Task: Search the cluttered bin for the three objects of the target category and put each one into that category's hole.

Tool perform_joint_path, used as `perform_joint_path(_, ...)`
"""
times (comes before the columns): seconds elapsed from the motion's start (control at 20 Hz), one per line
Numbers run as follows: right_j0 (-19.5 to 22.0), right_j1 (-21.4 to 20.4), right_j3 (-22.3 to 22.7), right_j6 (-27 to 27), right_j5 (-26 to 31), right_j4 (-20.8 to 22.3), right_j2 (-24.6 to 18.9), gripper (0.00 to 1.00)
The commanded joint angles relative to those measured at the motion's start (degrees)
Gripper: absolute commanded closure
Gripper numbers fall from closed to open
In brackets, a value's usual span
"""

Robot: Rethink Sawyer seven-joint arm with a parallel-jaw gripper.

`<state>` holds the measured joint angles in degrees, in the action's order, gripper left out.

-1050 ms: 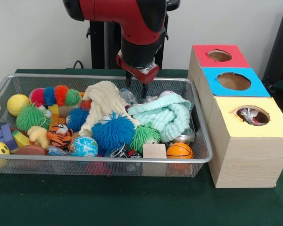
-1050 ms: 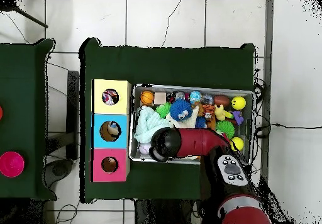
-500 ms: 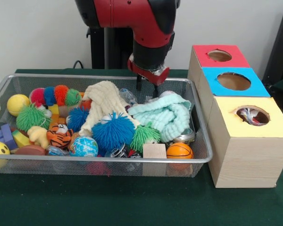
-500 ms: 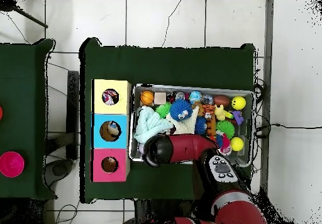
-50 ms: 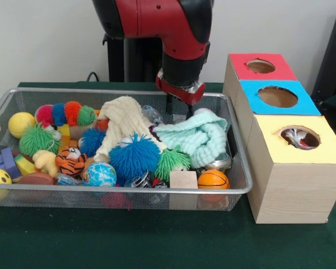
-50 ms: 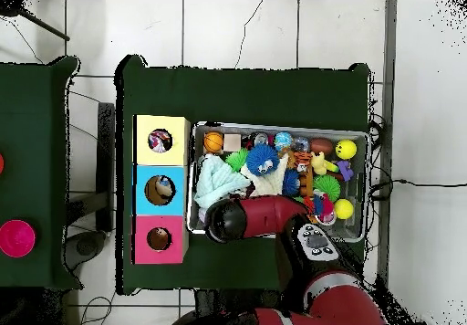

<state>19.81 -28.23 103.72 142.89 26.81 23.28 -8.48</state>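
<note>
The wire basket [image 5: 235, 188] is silver, and in it lie a mint-green knit cloth [image 5: 193, 137], a cream cloth [image 5: 123, 120], a blue spiky ball [image 5: 134, 157], an orange basketball [image 5: 213, 179] (black lines) and a striped orange tiger [image 5: 70, 161]. The wooden boxes are topped red [image 5: 261, 66], blue [image 5: 278, 97] and yellow [image 5: 299, 139], on a dark green table [image 5: 157, 241].

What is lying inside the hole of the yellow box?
Through the hole of the yellow box some mixed white, red and dark material shows, too small to identify. The overhead view shows the same patch. The box walls hide everything deeper inside.
</note>
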Motion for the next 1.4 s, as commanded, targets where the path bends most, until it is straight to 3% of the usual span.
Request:
perform_joint_path(0.05, 3.02, 4.92, 0.28, -4.86, -5.54, 5.42, -2.18, 0.0)
perform_joint_path(0.4, 4.58, -3.52, 6.92, -5.59, -0.59, 3.04, -4.65, 0.0)
perform_joint_path(0.65, 7.82, -5.57, 5.61, -10.02, 3.85, 2.9, -6.26, 0.0)
perform_joint_path(0.95, 11.73, -10.43, 7.9, -13.99, 6.76, 3.23, -8.76, 0.0)
perform_joint_path(1.1, 11.69, -10.57, 8.44, -14.14, 6.33, 4.79, -9.24, 0.0)
perform_joint_path(1.4, 8.82, -4.93, 4.78, -12.63, 1.57, 11.82, -8.31, 0.0)
